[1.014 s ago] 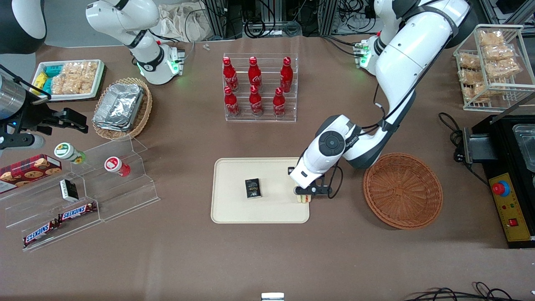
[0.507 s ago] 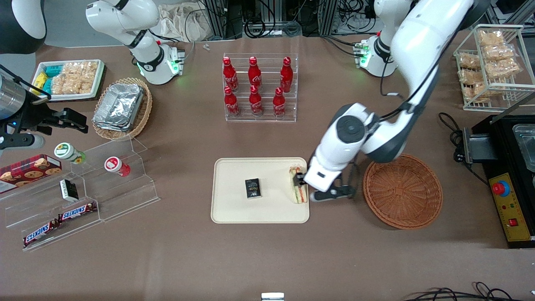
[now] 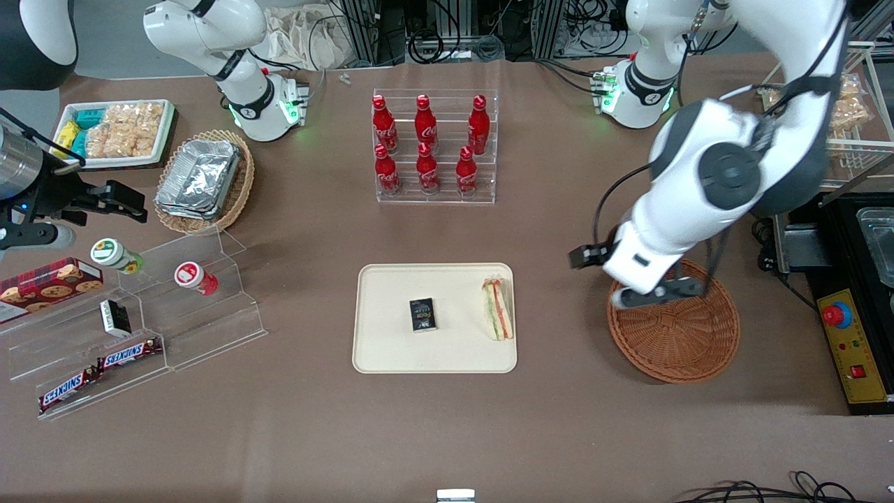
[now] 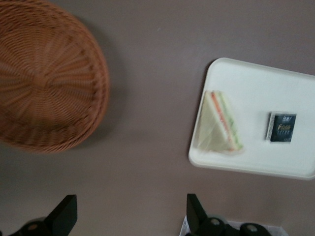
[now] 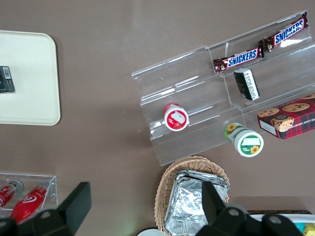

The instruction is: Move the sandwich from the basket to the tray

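Note:
The wrapped triangular sandwich (image 3: 497,308) lies on the cream tray (image 3: 391,349), at the tray's edge nearest the basket; it also shows in the left wrist view (image 4: 219,124) on the tray (image 4: 256,83). The reddish-brown wicker basket (image 3: 681,342) is empty, also in the left wrist view (image 4: 47,78). My left gripper (image 3: 649,299) is open and empty, raised above the basket's rim on the side toward the tray; in the left wrist view the gripper (image 4: 130,216) hangs over bare table between basket and tray.
A small black packet (image 3: 422,314) lies mid-tray. A clear rack of red cola bottles (image 3: 433,147) stands farther from the front camera. A black appliance with a red button (image 3: 855,307) sits beside the basket. A clear stepped shelf of snacks (image 3: 140,314) lies toward the parked arm's end.
My gripper let go of the sandwich on the tray, rose and swung away toward the basket. The sandwich stays lying at the tray's edge.

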Tool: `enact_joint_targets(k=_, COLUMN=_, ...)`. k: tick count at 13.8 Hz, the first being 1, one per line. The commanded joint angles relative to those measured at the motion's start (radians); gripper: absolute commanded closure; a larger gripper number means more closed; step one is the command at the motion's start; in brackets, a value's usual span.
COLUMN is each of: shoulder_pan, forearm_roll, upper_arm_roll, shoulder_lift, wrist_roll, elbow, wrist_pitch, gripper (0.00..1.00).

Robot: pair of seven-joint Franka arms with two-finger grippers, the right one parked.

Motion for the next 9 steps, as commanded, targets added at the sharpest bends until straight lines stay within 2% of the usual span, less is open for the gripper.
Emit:
enact_joint_targets(k=1, shoulder_pan=-0.049, forearm_roll=-0.076, upper_arm_roll=0.167, shoulder_lift=-0.126, wrist_roll=0.119, elbow=0.035, wrist_pitch=-0.179, gripper=0.00)
enact_joint_targets(k=3, shoulder_pan=-0.062, forearm_roll=-0.082, upper_arm_roll=0.246, shoulder_lift=-0.229, wrist_roll=0.207, elbow=0.003, wrist_pitch=-0.277, gripper=0.00)
enact_joint_targets(k=5, shoulder_pan=-0.045, forearm_roll=-0.070, upper_arm_roll=0.263, shoulder_lift=-0.289, wrist_roll=0.215, elbow=-0.034, wrist_pitch=-0.288, gripper=0.00)
enact_joint_targets(k=9, shoulder_pan=-0.045, forearm_roll=-0.036, upper_arm_roll=0.263, shoulder_lift=-0.234, wrist_roll=0.214, elbow=0.039, wrist_pitch=-0.288, gripper=0.00)
